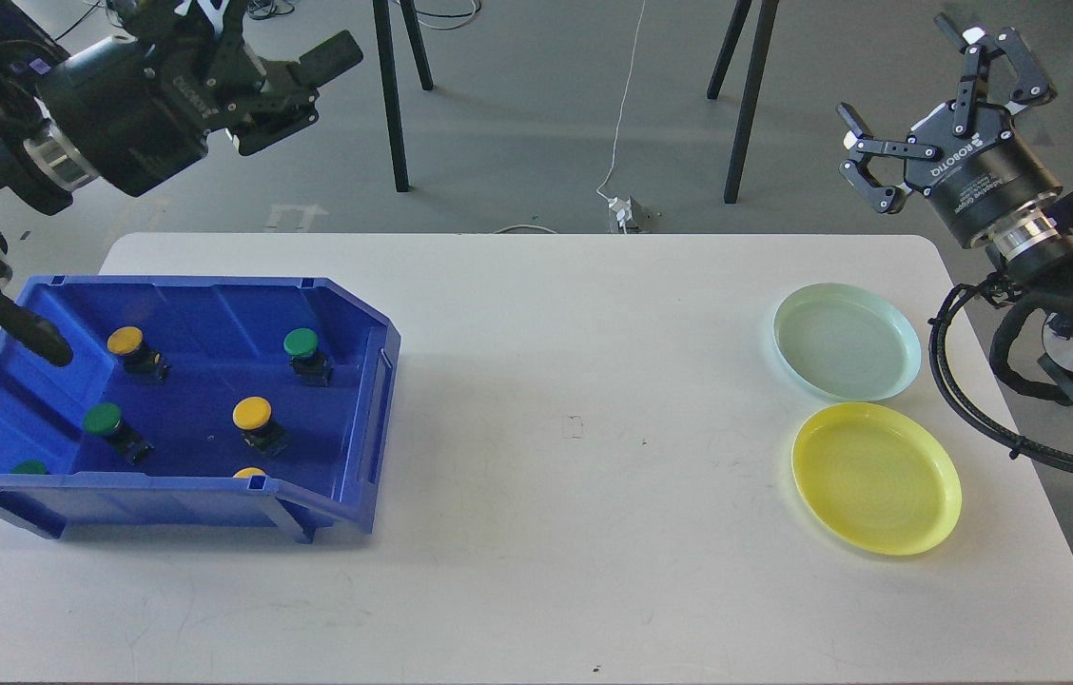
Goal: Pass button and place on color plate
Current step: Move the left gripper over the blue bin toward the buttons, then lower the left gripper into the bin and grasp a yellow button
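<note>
A blue bin (213, 306) at the table's left holds several push buttons. Yellow-capped ones sit at the back left (126, 341) and the middle (251, 413), and another (248, 473) peeks over the front wall. Green-capped ones sit at the back right (301, 342), the left (103, 419) and the front left corner (29, 468). A pale green plate (847, 341) and a yellow plate (875, 476) lie at the table's right, both empty. My left gripper (303, 90) is open and empty, high above the bin's far side. My right gripper (922, 105) is open and empty, beyond the table's far right corner.
The white table (575, 428) spans the view, with bare surface between bin and plates. Dark stand legs (391, 95) and a cable with a plug (627, 209) are on the floor behind the table. My left arm's cable (13, 319) hangs over the bin's left rim.
</note>
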Available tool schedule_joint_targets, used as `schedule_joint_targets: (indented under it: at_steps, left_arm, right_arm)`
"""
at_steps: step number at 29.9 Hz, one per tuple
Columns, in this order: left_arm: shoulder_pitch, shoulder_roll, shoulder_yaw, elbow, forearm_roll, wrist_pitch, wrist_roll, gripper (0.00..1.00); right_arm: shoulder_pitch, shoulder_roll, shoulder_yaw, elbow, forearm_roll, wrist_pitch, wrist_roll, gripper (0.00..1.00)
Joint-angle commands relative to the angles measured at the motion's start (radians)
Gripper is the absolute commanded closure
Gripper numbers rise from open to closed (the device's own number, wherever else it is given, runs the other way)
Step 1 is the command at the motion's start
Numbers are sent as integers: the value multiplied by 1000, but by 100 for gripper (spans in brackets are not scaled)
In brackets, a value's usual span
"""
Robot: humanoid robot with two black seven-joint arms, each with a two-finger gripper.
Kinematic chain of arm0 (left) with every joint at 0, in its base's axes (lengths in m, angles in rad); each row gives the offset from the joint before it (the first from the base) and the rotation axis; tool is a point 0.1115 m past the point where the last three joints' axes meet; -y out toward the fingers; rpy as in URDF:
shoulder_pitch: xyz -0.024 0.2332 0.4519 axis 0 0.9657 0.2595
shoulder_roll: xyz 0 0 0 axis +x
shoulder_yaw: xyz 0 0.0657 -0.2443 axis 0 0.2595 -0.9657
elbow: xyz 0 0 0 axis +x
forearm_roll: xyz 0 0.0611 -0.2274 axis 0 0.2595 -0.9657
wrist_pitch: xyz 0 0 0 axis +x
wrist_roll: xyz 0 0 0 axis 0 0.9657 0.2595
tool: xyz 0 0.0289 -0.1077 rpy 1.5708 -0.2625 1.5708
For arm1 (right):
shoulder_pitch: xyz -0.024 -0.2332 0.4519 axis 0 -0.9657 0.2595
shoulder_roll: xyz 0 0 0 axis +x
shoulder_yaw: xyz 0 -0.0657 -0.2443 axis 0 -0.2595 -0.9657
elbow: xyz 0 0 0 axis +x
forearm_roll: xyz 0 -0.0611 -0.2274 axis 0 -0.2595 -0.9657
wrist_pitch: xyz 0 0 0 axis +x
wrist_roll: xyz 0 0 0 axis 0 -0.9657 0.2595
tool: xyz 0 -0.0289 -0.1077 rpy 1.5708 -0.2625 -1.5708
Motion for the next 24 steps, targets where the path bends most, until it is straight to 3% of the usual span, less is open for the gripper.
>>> schedule_joint_targets:
  at_steps: [1, 7, 12, 16, 24]
  left_arm:
    - [-154, 99, 260, -46, 291, 0, 0, 1]
    - [-224, 102, 486, -39, 592, 0, 0, 2]
    - [-216, 36, 603, 103, 738, 0, 0, 3]
    - [-195, -25, 634, 254, 751, 0, 0, 3]
    - [-147, -135, 634, 377, 760, 0, 0, 3]
  right_arm:
    - [-7, 0, 1, -2, -2, 0, 0, 1]
    - [-35, 0, 1, -3, -2, 0, 0, 0]
    - [-46, 0, 1, -5, -2, 0, 0, 0]
    - [-47, 0, 1, -5, -5, 0, 0, 1]
    - [-66, 0, 6, -3, -5, 0, 0, 0]
